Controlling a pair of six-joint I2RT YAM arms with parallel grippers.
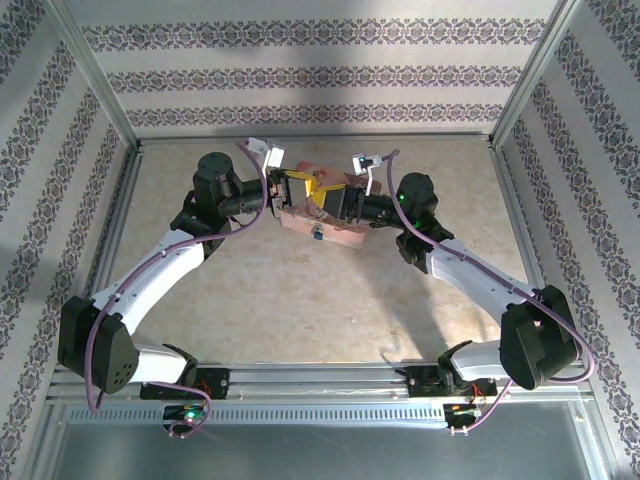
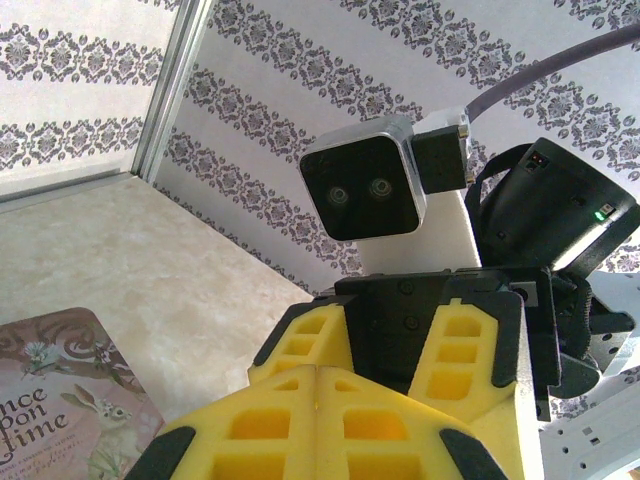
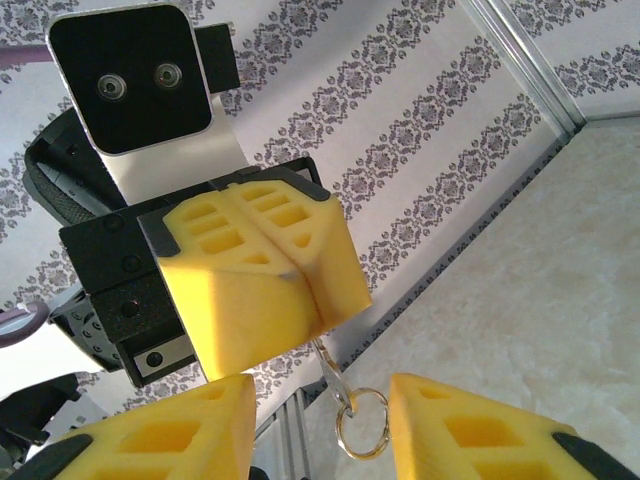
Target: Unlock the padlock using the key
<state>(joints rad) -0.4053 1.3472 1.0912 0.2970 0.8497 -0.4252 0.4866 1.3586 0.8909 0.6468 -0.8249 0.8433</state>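
Top external cam gives me the padlock [image 1: 315,233]: a tiny blue-and-silver speck on the near edge of the pink tin [image 1: 345,238], mid-desk [image 1: 300,310]. It lies below both grippers and on their base-ward side, so I judge the coming move has to go down and back toward the bases, not outward. I can't read its long axis at this res.

The key [image 3: 326,356] is up in the air. On the right wrist cam a thin metal stem pokes out of the left gripper [image 3: 285,280], whose yellow pads are pressed together on it, w/ the key ring [image 3: 360,420] dangling free underneath. The stem hangs approx vertical; which end is buried in the foam I can't tell.

The right gripper [image 3: 320,440] is partly open, one finger either side of that ring, not touching it as far as I can see.

From above the two grippers meet nose to nose over the tin, neither arm clearly nearer the lock. Prob a key hand-over or regrip comes first.
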